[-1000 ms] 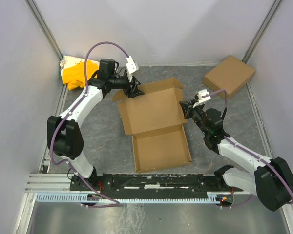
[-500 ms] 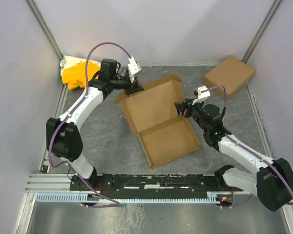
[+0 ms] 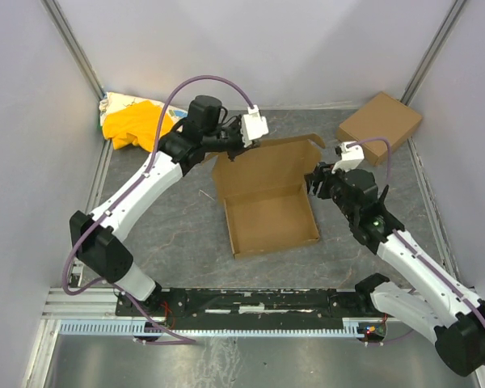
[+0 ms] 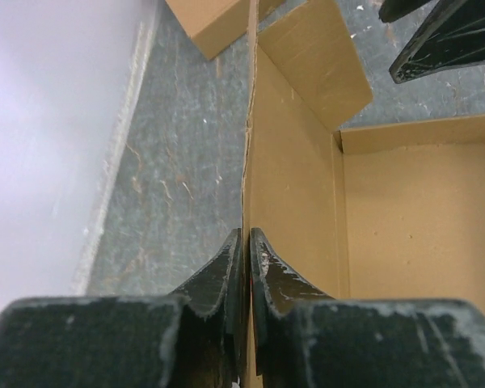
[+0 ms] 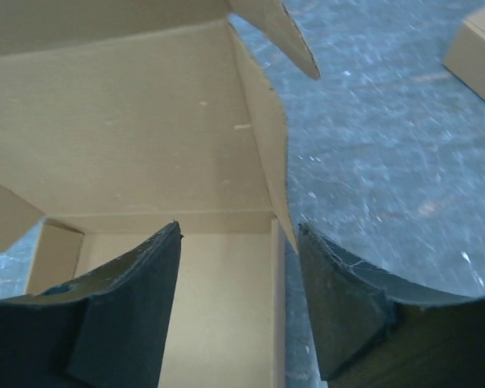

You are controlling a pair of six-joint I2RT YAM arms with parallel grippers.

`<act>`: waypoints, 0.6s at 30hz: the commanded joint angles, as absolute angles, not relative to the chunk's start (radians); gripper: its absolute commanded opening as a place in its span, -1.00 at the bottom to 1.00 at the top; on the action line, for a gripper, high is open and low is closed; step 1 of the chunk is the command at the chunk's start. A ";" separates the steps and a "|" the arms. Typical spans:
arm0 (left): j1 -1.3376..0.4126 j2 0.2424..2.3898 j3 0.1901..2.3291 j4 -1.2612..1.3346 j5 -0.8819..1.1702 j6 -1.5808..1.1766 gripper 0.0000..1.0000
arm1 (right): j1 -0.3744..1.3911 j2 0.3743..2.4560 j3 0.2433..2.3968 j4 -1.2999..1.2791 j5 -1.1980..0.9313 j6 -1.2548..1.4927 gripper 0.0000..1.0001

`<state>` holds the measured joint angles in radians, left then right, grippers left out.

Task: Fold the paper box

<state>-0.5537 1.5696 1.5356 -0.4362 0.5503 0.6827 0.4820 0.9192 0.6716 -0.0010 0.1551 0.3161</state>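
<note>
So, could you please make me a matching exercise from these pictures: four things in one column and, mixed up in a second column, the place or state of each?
Things
1. left pincer
2. right pincer
3. second cardboard box
4. yellow cloth bundle

Place or state
A. lies in the far left corner
B. open, at the right wall of the paper box
C. lies in the far right corner
D. shut on an edge of the paper box

Pairs: 1-D, 2-B, 3-C, 4-A

Left arm extended forward; left end effector (image 4: pixel 248 234) pinched nearly closed. Right arm bent; right end effector (image 5: pixel 238 230) fingers spread wide.
</note>
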 commanded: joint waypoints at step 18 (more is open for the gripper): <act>-0.630 1.452 1.312 -0.075 0.440 0.726 -0.77 | 0.470 1.006 0.614 -0.328 0.576 0.643 -0.98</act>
<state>-0.6144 1.5322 1.3697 -0.2241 0.4294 0.7784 0.4816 0.9321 0.5488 -0.3176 0.4290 0.5842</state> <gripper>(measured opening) 0.127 0.040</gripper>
